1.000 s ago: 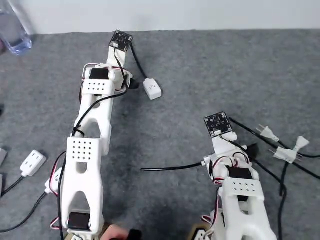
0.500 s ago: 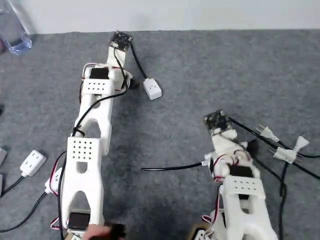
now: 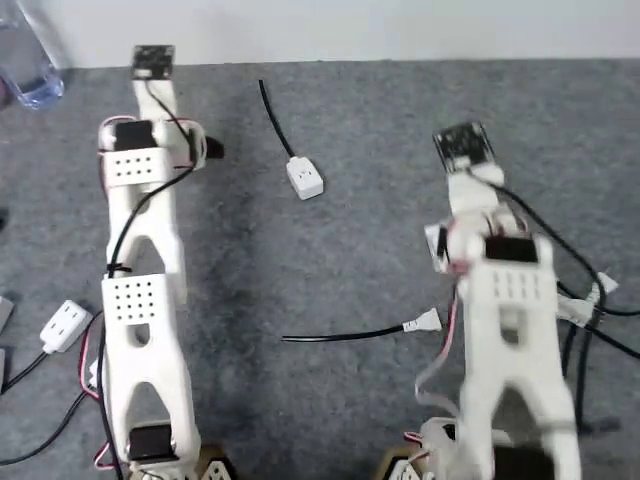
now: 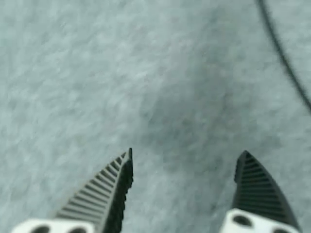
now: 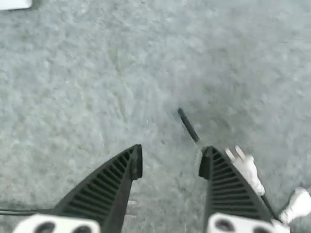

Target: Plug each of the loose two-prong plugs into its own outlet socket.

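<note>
The views show you the left hand spread apart over the grey table, the right hand also apart just beside a white two-prong plug, and an outlet socket lying well apart from that plug.

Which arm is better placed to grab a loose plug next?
Probably right. The right gripper, open, hangs close beside a white two-prong plug; the left gripper, also open, is over bare carpet with only a black cord near.

Right arm blurred; plug behind it mostly hidden.
</note>
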Available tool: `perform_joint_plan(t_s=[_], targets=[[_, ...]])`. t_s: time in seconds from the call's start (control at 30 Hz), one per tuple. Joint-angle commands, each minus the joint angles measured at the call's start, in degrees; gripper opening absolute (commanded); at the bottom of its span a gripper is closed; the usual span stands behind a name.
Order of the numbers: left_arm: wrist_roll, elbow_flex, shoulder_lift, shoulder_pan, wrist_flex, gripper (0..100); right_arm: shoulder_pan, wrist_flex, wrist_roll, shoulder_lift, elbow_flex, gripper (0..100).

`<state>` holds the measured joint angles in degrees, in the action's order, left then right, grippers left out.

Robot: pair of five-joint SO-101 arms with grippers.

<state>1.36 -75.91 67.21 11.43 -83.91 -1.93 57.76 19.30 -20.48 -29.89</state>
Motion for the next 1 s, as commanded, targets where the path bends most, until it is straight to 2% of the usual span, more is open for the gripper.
perform_joint_plan(t_s=[0.0, 0.17, 0.37, 0.53, 0.67, 0.83, 0.97], targets=[[0.62, -2.42, -0.7, 1.67, -5.1, 32, 1.98, 7.16, -0.53, 15.96, 20.92, 22.3], [3.43, -2.42, -0.7, 2.81, -9.05, 32, 3.3, 19.56, -0.09, 39.25, 52.13, 22.3], [8.18, -2.42, 1.05, 3.96, -9.23, 32, 5.49, 35.74, 5.8, 68.09, 95.47, 22.3], [8.44, -4.09, 2.9, 4.04, -9.49, 32, 9.27, 43.03, 13.1, 86.9, 124.66, 22.4], [8.44, -4.44, 3.87, 3.96, -9.23, 32, 11.82, 39.78, 22.42, 90.77, 124.31, 22.5], [8.44, -4.44, 4.04, 4.04, -9.14, 32, 12.97, 33.36, 25.58, 90.86, 123.78, 22.5], [8.44, -4.44, 4.13, 4.04, -9.05, 32, 15.16, 31.6, 32.97, 91.56, 123.43, 22.4]])
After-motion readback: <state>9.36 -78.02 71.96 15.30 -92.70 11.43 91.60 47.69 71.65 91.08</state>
